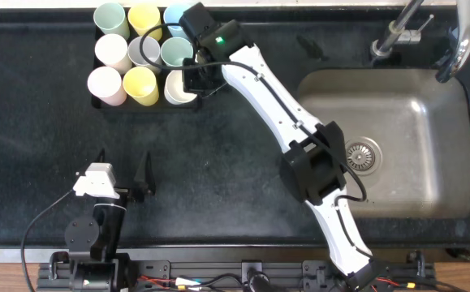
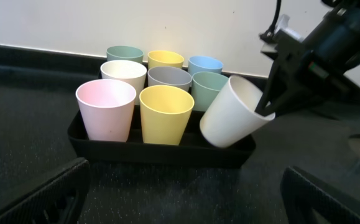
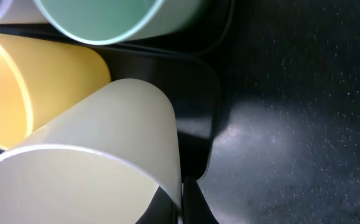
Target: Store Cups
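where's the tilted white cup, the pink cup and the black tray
white cup (image 2: 229,118), left wrist view, on its outer side wall
pink cup (image 2: 108,118), left wrist view, on its front wall
black tray (image 2: 161,152), left wrist view, on its front wall

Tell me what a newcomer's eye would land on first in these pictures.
The white cup stands out first. The right tool pinches its rim and holds it tilted at the corner of the black tray. Next come the upright pastel cups packed into the rest of that tray, at the counter's far left. The steel sink is set into the dark counter on the right.
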